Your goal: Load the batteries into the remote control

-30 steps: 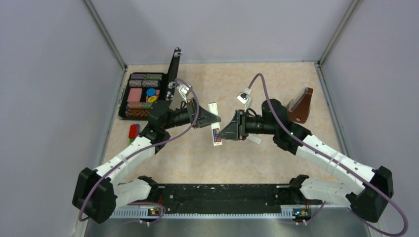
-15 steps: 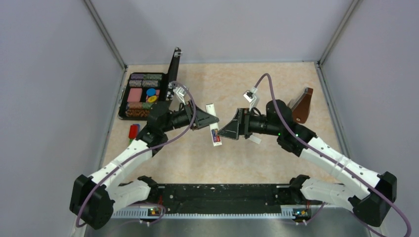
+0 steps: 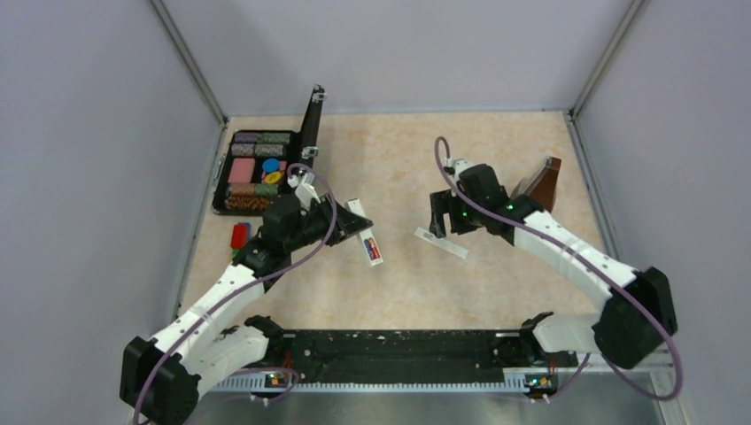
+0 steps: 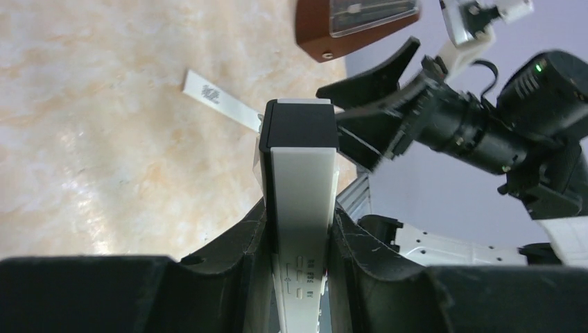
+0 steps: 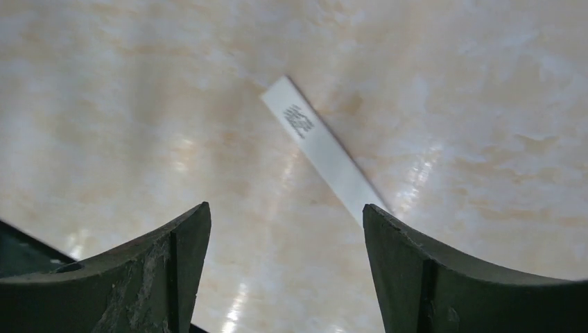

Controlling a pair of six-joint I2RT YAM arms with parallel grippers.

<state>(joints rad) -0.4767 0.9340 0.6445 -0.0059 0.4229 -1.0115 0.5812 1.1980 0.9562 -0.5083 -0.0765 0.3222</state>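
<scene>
Beige marbled table (image 3: 398, 292), grey walls. From above, the left fingers (image 3: 344, 221) grasp the remote (image 3: 361, 228), with batteries (image 3: 373, 247) showing at its near end. The right fingers (image 3: 440, 217) hang released over a white strip (image 3: 443, 243). Left wrist: remote (image 4: 299, 180) clamped, dark end outward. Right wrist: fingers (image 5: 166, 263) spread, strip (image 5: 322, 149) flat on the table beneath.

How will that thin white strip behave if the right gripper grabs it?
The white strip lies flat on the glossy table, so it will probably slide when nudged, not roll. It looks thin and light; the right gripper may struggle to catch an edge.
</scene>
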